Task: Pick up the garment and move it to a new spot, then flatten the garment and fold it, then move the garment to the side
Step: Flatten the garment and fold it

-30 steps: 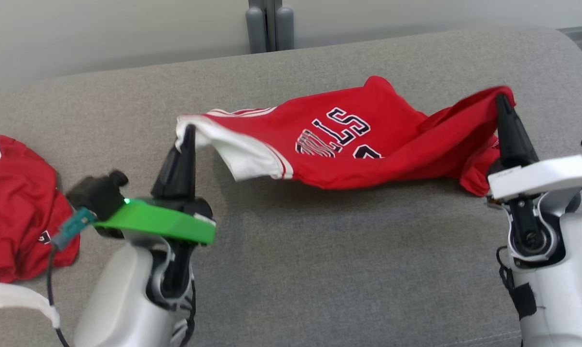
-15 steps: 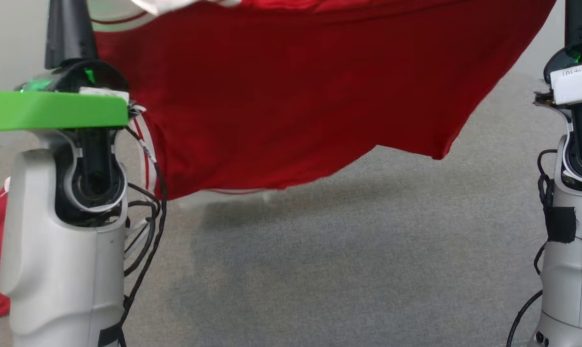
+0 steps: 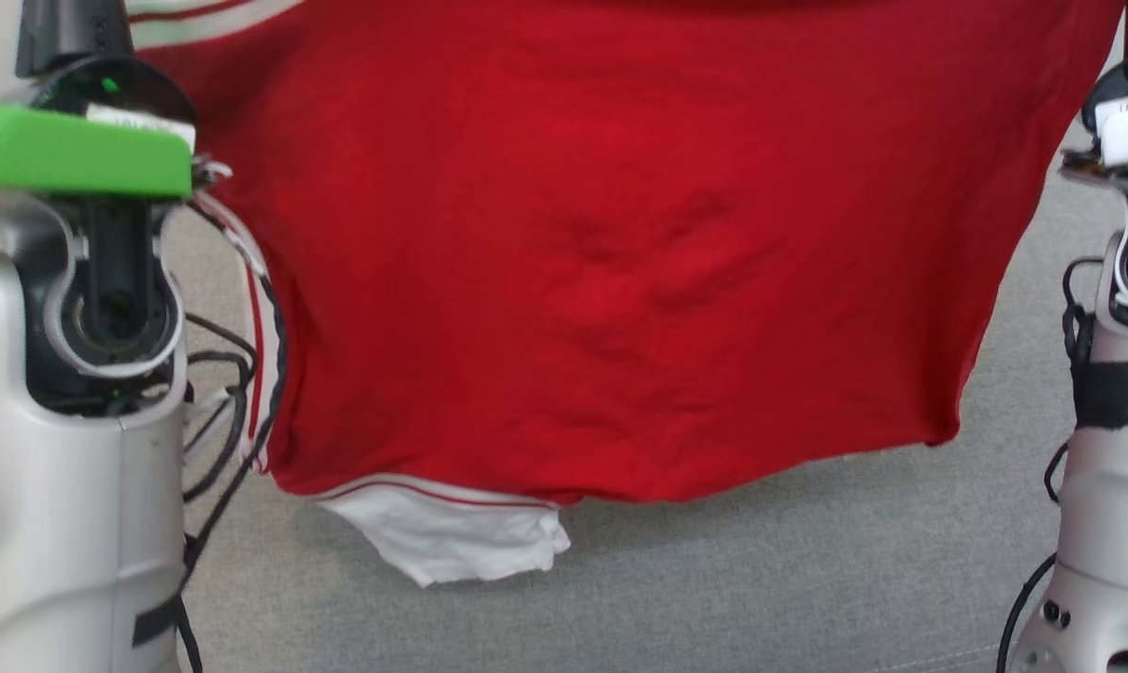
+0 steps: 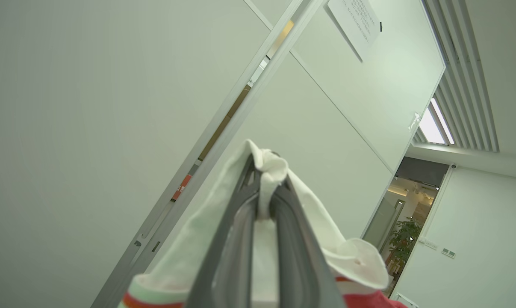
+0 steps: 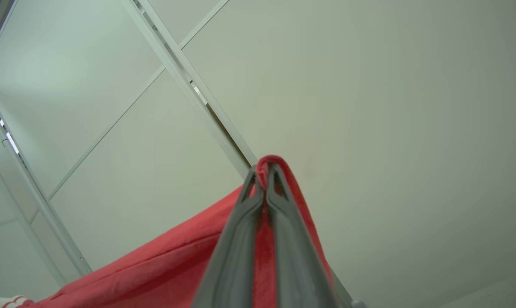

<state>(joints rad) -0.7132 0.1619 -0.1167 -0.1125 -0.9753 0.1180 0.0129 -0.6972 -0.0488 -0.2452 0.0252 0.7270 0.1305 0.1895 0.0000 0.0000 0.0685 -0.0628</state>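
The garment (image 3: 601, 262) is a red jersey with white trim. It hangs in the air as a broad sheet between my two raised arms. One white sleeve (image 3: 442, 542) dangles below its lower hem, just above the grey surface (image 3: 760, 579). My left gripper (image 4: 264, 188) is shut on a white edge of the garment (image 4: 309, 205), with cloth bunched over the fingertips. My right gripper (image 5: 266, 171) is shut on a red fold of the garment (image 5: 163, 265). In the head view the left forearm (image 3: 68, 467) and the right forearm (image 3: 1106, 467) stand at either side of the cloth.
A grey upholstered surface lies under the hanging cloth. Loose black cables (image 3: 236, 374) hang beside the left arm. Both wrist views look up at pale wall panels, and a doorway (image 4: 411, 214) opens at the right of the left wrist view.
Both grippers have lifted the garment off the grey surface, where it lay stretched a second ago. It now hangs spread out, with the white sleeve showing below. The head view has shifted as well.
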